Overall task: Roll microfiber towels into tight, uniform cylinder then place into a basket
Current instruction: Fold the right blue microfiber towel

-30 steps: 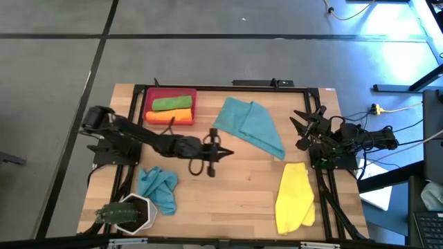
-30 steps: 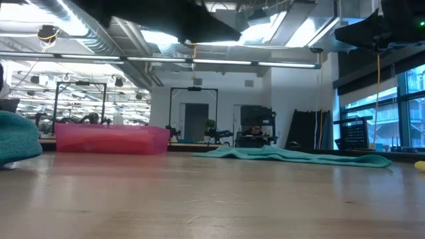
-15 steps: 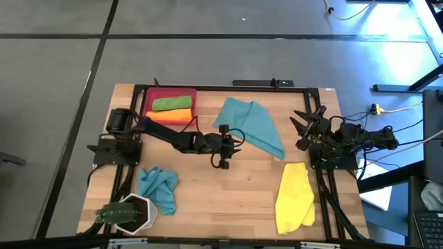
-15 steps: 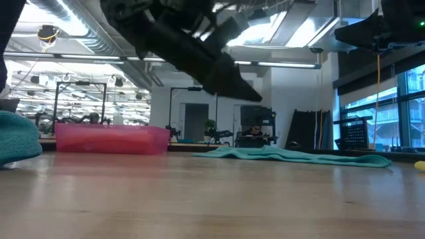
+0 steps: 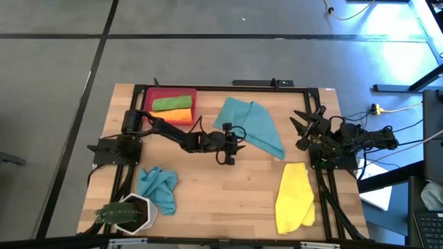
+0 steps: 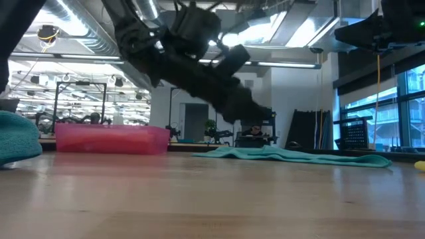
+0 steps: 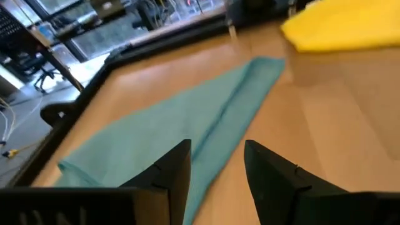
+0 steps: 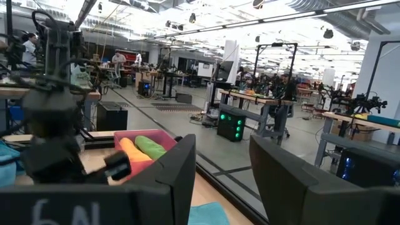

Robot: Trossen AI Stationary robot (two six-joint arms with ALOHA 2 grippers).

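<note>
A teal-blue towel (image 5: 252, 126) lies flat and folded over at the table's far middle; in the left wrist view this towel (image 7: 169, 128) lies just ahead of my fingers. My left gripper (image 5: 234, 140) hangs open just left of its near edge, tilted down, touching nothing. A yellow towel (image 5: 293, 197) lies at the near right. A second teal-blue towel (image 5: 158, 188) lies crumpled at the near left. The red basket (image 5: 151, 97) at the far left holds a green roll (image 5: 171, 104) and an orange roll (image 5: 173, 116). My right gripper (image 5: 299, 128) waits open at the right edge.
A white pot with a plant (image 5: 129, 214) stands at the near left corner. A black frame (image 5: 228, 87) runs along the table's edges. Bare wood (image 5: 221, 200) lies between the crumpled teal towel and the yellow towel.
My left gripper has swung from the table's middle toward the right and far edges and come down, opening beside the flat teal-blue towel's near left edge. No towel has moved.
</note>
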